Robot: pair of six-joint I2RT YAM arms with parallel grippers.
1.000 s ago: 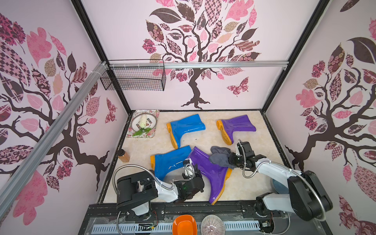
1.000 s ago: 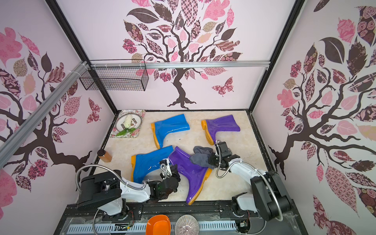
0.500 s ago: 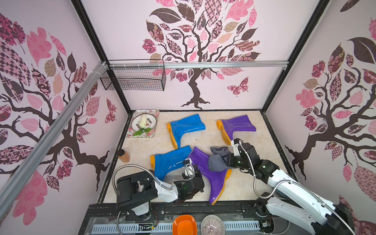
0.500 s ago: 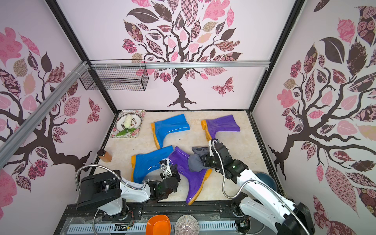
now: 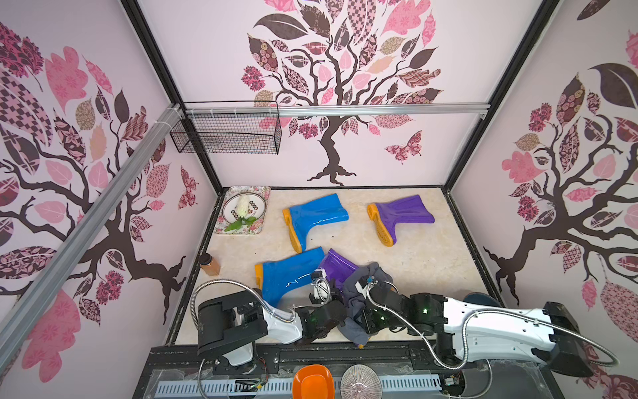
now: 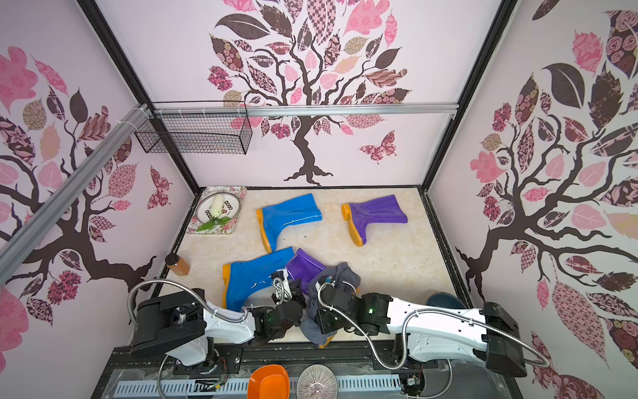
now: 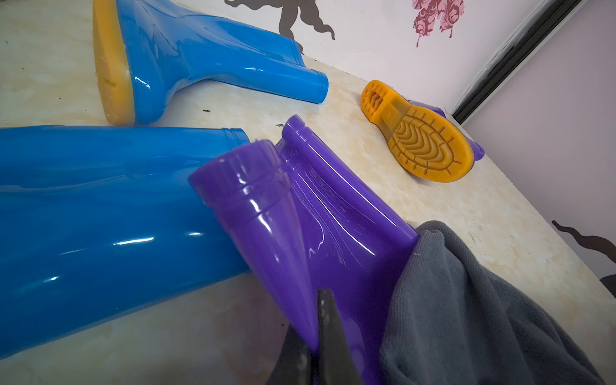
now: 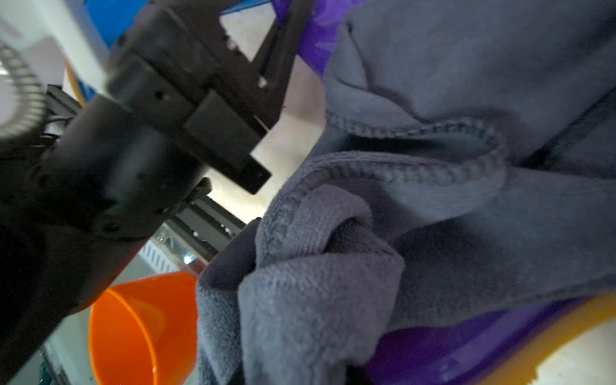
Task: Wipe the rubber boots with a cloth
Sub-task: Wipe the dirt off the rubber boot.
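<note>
The left gripper (image 7: 311,346) is clenched on the purple boot (image 7: 350,240) in front of it. Its two dark fingers pinch a fold of the shaft wall, and the shaft runs away from them to its open rim. A blue boot (image 7: 83,216) lies flat on its side, touching that shaft on the gripper's left. Just right of the fingers, the cloth (image 7: 466,300) covers the lower shaft and foot of the pinched boot.

The right gripper (image 5: 362,311) extends in from the right, its tip close beside the left gripper over the same boot. Its jaws are buried in the cloth. The folds gather at the tip and drape over the gripper's top and down past its underside, with one part hanging free. This reads as a grip on the cloth, though the fingers themselves are hidden. In the right wrist view the fabric fills the space ahead, with the purple boot and its yellow sole (image 8: 566,330) beneath it. An orange cup (image 8: 133,326) shows beyond the hanging edge.

Well beyond both grippers, the second blue boot (image 5: 316,214) and second purple boot (image 5: 402,212) lie on their sides.
</note>
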